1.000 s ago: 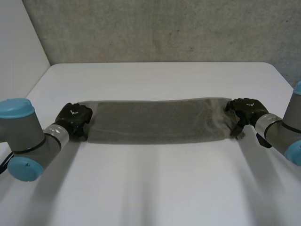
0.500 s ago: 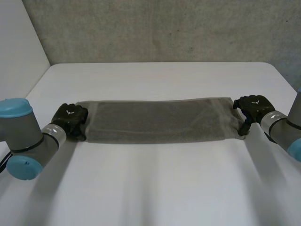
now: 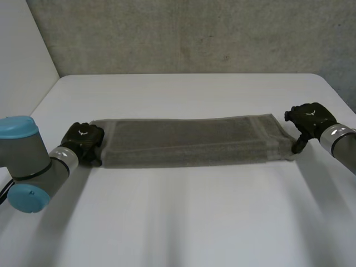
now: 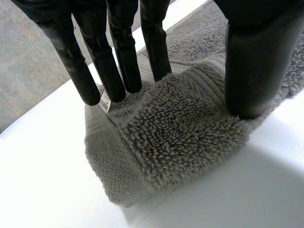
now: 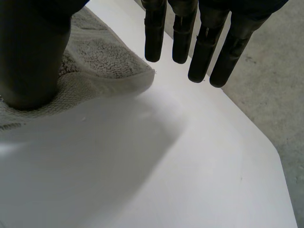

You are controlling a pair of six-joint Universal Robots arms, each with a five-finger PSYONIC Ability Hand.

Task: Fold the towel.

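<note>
A grey towel (image 3: 189, 142) lies as a long folded strip across the white table (image 3: 183, 217). My left hand (image 3: 83, 140) rests on its left end. In the left wrist view its straight fingers (image 4: 118, 52) touch the far edge of that end (image 4: 175, 133), beside a small label, and the thumb (image 4: 256, 61) presses on the near edge. My right hand (image 3: 310, 117) is at the strip's right end. In the right wrist view its fingers (image 5: 204, 42) hang straight over bare table just past the towel's corner (image 5: 104, 61), with the thumb (image 5: 33, 57) against the towel's edge.
A rough concrete wall (image 3: 189, 33) stands behind the table. The table's right edge (image 5: 278, 156) runs close beyond my right hand, with grey floor past it. Bare table spreads in front of the towel.
My right hand has moved right and a little back, and the towel's right end now reaches farther right and lies flatter. My left hand has shifted slightly left on its end.
</note>
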